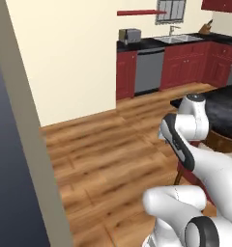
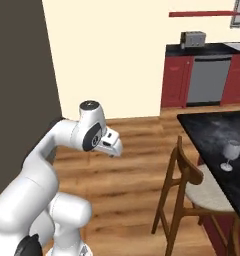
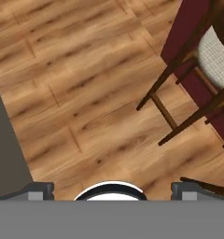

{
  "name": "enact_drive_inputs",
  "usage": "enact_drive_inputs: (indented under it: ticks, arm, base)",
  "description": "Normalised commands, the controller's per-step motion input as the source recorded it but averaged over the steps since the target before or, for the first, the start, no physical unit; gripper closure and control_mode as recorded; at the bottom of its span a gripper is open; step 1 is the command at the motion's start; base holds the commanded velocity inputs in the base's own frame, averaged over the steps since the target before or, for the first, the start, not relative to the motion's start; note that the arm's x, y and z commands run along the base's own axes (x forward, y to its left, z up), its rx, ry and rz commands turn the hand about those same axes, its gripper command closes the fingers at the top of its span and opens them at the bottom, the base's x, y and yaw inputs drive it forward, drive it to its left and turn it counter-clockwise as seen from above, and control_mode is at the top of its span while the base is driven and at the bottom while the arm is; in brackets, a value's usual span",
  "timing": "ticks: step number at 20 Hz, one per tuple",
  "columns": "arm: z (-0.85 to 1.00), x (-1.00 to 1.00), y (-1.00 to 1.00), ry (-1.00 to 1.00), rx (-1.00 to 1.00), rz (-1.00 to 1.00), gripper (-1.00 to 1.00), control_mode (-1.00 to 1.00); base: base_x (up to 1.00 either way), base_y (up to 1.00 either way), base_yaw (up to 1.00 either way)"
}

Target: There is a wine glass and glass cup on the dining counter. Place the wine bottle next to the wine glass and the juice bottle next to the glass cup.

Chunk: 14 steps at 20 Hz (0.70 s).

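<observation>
Wine glass [image 2: 230, 155]: stands upright on the dining counter, near the counter's edge closest to the chair; clear bowl, thin stem, round foot.
Dining counter [image 2: 212, 131]: black marbled top running along the right side of the right base view, with a red front below it; in the left base view a corner of the same dark top [image 1: 224, 108] shows behind the arm.
Chair [image 2: 192, 187]: dark wooden frame with a pale cushioned seat, drawn up against the counter just beside the wine glass; in the hand view its legs and rungs [image 3: 179, 100] stand on the plank floor against the red counter front.
Gripper [image 3: 112, 191]: the two dark finger tips sit wide apart at the bottom corners of the hand view, nothing between them; it hangs over bare wooden floor, pointing down.
Arm [image 2: 87, 132]: folded up above the base, apart from the counter and chair.
Far wall: red cabinets [image 1: 185, 65] under a narrow black worktop, a grey dishwasher [image 1: 149, 71], a sink [image 1: 178, 38] and a toaster [image 1: 129, 35].
</observation>
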Motion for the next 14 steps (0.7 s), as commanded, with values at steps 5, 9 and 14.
enact_drive_inputs:
  ticks: [5,9,14]
  arm:
    - [0.00,0.00,0.00,0.00,0.00,0.00,-1.00,1.00]
    - [0.00,0.00,0.00,0.00,0.00,0.00,-1.00,1.00]
    - [0.00,0.00,0.00,0.00,0.00,0.00,-1.00,1.00]
  base:
    - [0.94,-0.01,0.11]
    - [0.94,-0.08,0.05]
    - [0.94,-0.10,0.03]
